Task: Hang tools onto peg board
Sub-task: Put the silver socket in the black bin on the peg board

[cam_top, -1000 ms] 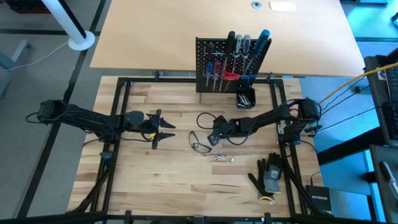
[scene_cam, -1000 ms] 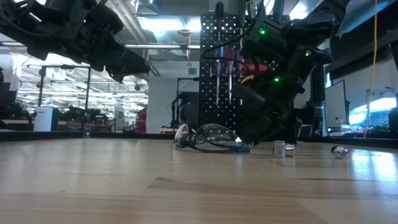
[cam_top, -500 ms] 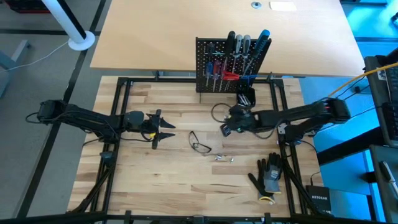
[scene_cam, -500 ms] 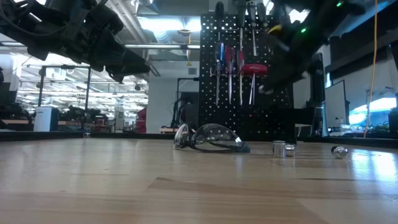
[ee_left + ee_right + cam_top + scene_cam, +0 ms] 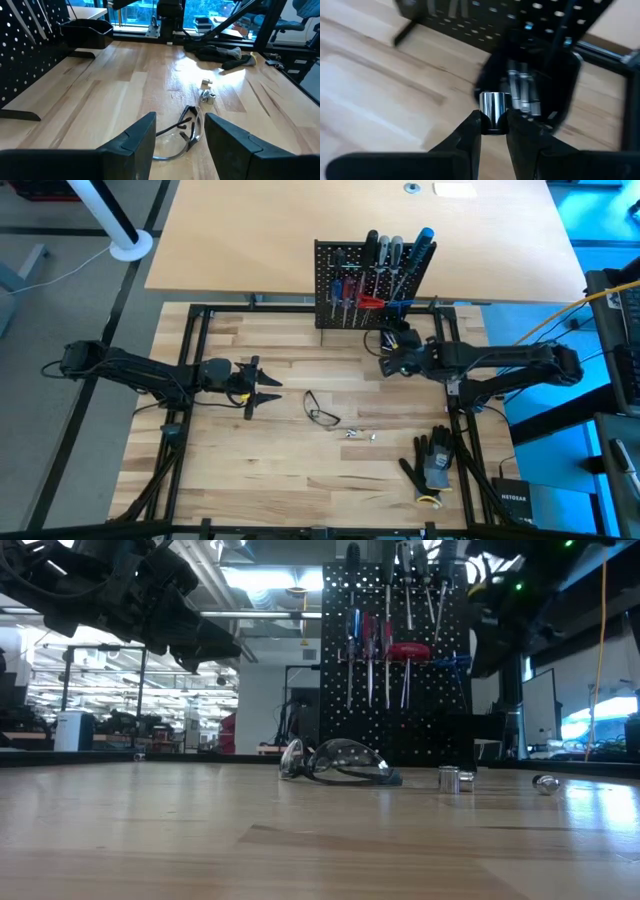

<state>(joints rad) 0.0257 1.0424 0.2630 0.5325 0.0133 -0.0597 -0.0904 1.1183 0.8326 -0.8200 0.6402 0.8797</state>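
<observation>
Your right end effector [image 5: 494,131] pinches a shiny metal socket [image 5: 494,111] over what looks like the black cup [image 5: 530,82] beside the peg board [image 5: 365,278], probably to drop it in, while your left end effector [image 5: 180,137] waits spread above the surface [image 5: 270,470].

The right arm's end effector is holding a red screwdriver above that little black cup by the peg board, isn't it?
Not a screwdriver: the right wrist view shows the right end effector pinching a small shiny metal cylinder. The rest holds: it is above the black cup by the peg board.

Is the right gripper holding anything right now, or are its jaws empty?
Holding. The right gripper is shut on a small shiny metal cylinder, pinched between its dark jaws, just short of the small black cup beside the black perforated peg board.
</observation>
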